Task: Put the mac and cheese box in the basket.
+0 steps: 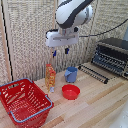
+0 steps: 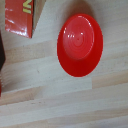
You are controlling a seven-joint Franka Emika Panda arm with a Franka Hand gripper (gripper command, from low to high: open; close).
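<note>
The mac and cheese carton (image 1: 50, 77) stands upright on the wooden table, an orange-yellow box with reddish print, between the red basket and the blue cup. Its top shows at a corner of the wrist view (image 2: 20, 16). The container, a red lattice shopping basket (image 1: 22, 102) with a blue-grey rim handle, sits at the exterior view's lower left. My gripper (image 1: 60, 51) hangs high above the table, above and a little to the exterior view's right of the carton. Its short dark fingers look apart and hold nothing.
A small red bowl (image 1: 70, 91) lies on the table under the wrist camera (image 2: 80, 45). A blue cup (image 1: 71, 74) stands beside the carton. A dark toaster oven (image 1: 111, 56) sits at the exterior view's right. A reed screen backs the table.
</note>
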